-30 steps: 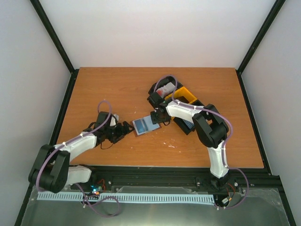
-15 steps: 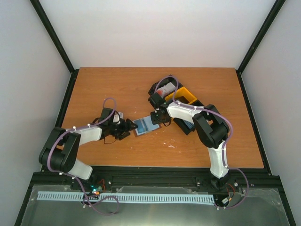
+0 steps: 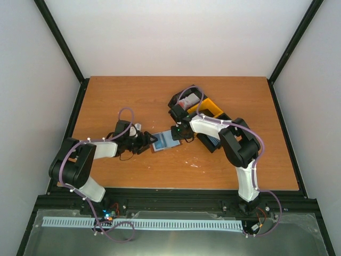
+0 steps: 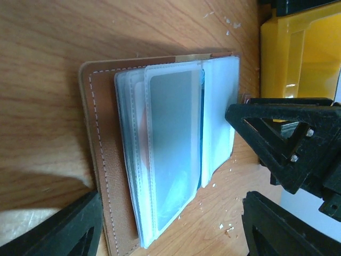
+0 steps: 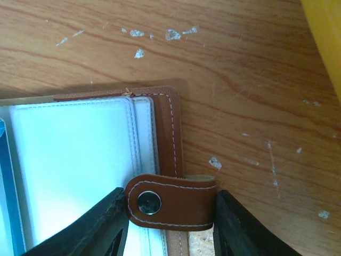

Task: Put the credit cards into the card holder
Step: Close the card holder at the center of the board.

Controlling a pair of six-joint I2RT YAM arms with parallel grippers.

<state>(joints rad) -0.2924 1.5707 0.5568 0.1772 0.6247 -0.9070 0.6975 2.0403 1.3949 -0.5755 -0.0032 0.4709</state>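
The card holder point(image 3: 163, 142) lies open on the table, brown leather with pale clear sleeves point(image 4: 170, 144). My left gripper point(image 4: 173, 213) is open, its fingers point(image 4: 69, 229) straddling the holder's near end; in the top view the left gripper point(image 3: 146, 141) is at its left edge. My right gripper point(image 5: 169, 205) is shut on the holder's snap tab point(image 5: 170, 202), one finger against each end. A white-and-red credit card point(image 3: 187, 102) lies in the far black bin and a blue one point(image 3: 213, 142) in the near black bin. A blue edge point(image 5: 2, 186) shows between the sleeves.
Three small bins stand behind and right of the holder: a black one point(image 3: 178, 98), a yellow one point(image 3: 212, 108) and another black one point(image 3: 205, 143). The yellow bin point(image 4: 298, 48) is close behind my right gripper point(image 4: 287, 138). Pale crumbs dot the wood point(image 5: 170, 34).
The left arm has swung right until its gripper reached the holder's left edge, its jaws narrowing. The right gripper has closed slightly on the snap tab.
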